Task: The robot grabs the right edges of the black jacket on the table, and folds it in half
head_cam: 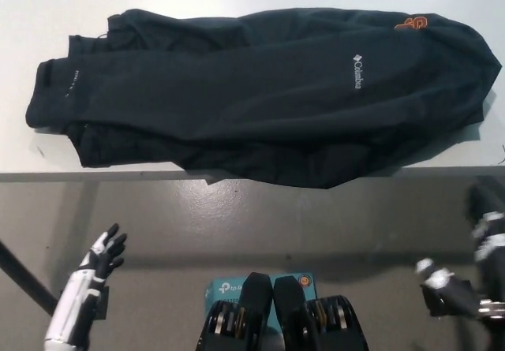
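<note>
The black fabric jacket with a small white chest logo point(268, 98) lies spread across the pale bench point(47, 4), its long axis running left to right, its near hem drooping over the front edge. Its right edges sit up and ahead of the black right hand point(458, 292), the nearer one, low at the lower right; whether its fingers are spread cannot be told. The white left hand point(99, 260) rests at lower left, fingers apart, empty. Nothing blocks the reach.
</note>
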`<act>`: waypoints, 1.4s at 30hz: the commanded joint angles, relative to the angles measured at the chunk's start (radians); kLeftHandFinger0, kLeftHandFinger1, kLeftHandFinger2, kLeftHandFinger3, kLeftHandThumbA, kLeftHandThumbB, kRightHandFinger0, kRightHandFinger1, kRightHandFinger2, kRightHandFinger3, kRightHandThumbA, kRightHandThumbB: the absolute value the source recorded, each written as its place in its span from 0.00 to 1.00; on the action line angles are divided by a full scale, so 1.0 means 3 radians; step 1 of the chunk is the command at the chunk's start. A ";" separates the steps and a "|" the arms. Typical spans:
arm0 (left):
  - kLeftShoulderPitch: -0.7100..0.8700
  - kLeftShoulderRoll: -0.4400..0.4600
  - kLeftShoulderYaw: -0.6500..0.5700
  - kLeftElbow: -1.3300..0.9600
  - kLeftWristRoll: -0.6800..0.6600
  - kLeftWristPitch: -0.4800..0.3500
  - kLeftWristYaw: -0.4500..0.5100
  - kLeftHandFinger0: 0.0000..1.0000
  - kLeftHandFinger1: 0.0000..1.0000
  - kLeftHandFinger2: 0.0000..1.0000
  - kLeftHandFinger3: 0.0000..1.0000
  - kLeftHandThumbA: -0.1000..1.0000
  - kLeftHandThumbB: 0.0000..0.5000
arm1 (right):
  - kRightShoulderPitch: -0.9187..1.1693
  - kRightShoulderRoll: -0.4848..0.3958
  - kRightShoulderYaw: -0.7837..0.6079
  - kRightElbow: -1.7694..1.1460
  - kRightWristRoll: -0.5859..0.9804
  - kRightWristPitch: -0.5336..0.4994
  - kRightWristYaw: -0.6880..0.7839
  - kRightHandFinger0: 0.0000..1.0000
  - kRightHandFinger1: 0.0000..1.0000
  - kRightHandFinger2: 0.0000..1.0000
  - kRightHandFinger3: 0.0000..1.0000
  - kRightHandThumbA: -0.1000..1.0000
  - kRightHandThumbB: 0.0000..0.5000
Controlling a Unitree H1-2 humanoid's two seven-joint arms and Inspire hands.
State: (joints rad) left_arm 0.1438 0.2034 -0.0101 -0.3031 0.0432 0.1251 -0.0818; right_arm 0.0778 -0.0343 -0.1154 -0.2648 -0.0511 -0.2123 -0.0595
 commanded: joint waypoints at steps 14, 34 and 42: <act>-0.0049 -0.0010 -0.0085 -0.0121 0.0052 0.0101 -0.0047 1.00 1.00 1.00 1.00 1.00 0.01 | -0.1589 -0.0910 -0.0938 -0.0195 0.1038 0.1461 -0.0093 1.00 1.00 1.00 1.00 1.00 0.39; 0.0037 0.0022 0.0007 -0.0169 0.0019 0.0089 -0.0015 1.00 1.00 1.00 1.00 1.00 0.00 | -0.3457 -0.1101 -0.1244 0.3368 0.2041 0.2234 0.0692 1.00 1.00 1.00 1.00 1.00 0.63; 0.0024 0.0014 0.0025 -0.0169 0.0038 0.0077 -0.0011 1.00 1.00 1.00 1.00 1.00 0.00 | -0.3548 -0.1108 -0.1248 0.3956 0.1952 0.2000 0.0830 1.00 1.00 1.00 1.00 1.00 0.64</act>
State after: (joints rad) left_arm 0.1443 0.1929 -0.0190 -0.3120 0.0520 0.1572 -0.0835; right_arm -0.9095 -0.3254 -0.4775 0.8884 0.4769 0.3834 0.0930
